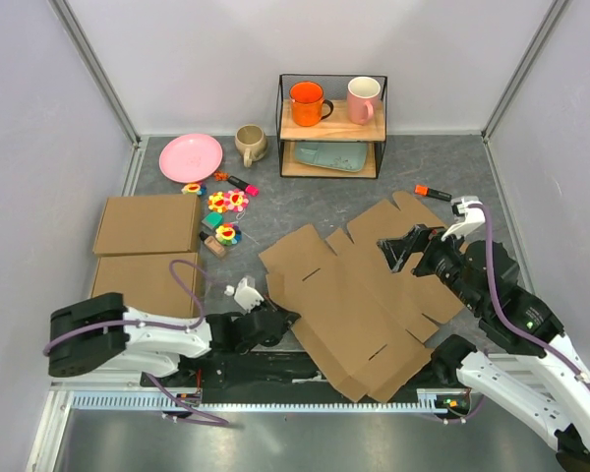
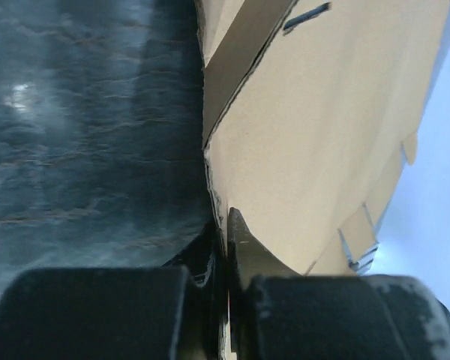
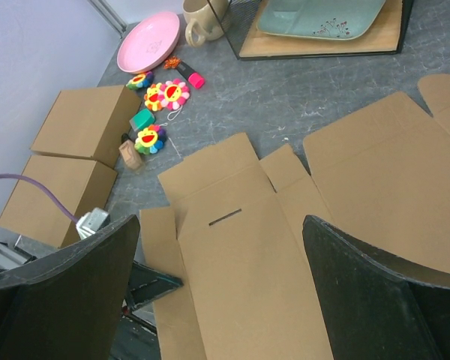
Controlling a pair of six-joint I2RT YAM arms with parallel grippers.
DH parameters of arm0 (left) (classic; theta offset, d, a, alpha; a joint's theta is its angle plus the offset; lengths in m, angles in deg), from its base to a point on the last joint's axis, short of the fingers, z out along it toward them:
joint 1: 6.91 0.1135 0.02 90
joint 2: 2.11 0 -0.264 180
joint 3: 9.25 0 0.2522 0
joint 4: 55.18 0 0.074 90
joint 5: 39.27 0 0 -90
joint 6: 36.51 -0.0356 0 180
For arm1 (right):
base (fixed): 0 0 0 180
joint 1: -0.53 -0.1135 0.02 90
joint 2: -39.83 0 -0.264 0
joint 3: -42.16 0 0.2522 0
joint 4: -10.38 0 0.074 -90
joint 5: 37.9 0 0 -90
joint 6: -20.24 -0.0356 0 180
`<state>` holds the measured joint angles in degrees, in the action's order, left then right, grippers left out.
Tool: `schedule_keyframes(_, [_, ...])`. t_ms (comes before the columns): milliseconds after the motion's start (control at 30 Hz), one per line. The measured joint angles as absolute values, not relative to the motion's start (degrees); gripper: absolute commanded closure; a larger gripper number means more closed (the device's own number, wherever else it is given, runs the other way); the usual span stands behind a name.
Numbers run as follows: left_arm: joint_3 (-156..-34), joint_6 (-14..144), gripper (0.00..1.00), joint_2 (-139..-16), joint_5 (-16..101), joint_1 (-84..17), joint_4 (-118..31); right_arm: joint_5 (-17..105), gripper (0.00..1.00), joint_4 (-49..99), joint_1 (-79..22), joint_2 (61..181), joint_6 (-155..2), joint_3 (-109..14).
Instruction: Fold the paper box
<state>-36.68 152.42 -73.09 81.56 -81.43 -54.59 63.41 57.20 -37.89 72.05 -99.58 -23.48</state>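
Observation:
The paper box lies as a flat brown die-cut sheet with flaps and slits across the middle of the grey table. My left gripper sits low at the sheet's left edge. The left wrist view shows this gripper shut on that thin cardboard edge. My right gripper hovers over the right part of the sheet. Its jaws stand wide open and empty, and the right wrist view shows the gripper above the slotted panel.
Two ready-made flat brown boxes lie edge to edge at the left. Behind them are a pink plate, a beige mug and small flower toys. A wire shelf holds two mugs. An orange marker lies at the right.

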Motion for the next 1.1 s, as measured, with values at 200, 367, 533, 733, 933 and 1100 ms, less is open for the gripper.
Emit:
schedule_keyframes(200, [-47.02,133.15,0.98,-56.83,81.97,-80.67,-39.73,63.56,0.02,59.25,-37.89,73.13,-98.53,-26.48])
schedule_keyframes(367, [-70.98,105.98,0.98,-48.0,75.7,-76.25,-28.6,63.96,0.02,60.13,-37.89,76.51,-95.01,-37.8])
schedule_keyframes(533, [-96.2,88.56,0.98,-53.7,63.24,-67.03,-18.74,63.98,0.02,59.82,-37.89,76.78,-92.41,-43.57])
schedule_keyframes(733, [-101.38,80.95,0.98,-57.53,36.82,-49.45,-10.15,63.13,0.02,59.98,-37.89,76.69,-91.54,-44.16])
schedule_keyframes(933, [-98.85,78.4,0.98,-64.63,13.32,-41.3,-10.94,61.23,0.02,60.17,-37.89,76.29,-91.12,-43.07])
schedule_keyframes(1100, [-98.47,79.31,0.98,-66.78,3.18,-41.17,-12.3,60.48,0.02,60.52,-37.89,76.34,-90.73,-42.13])
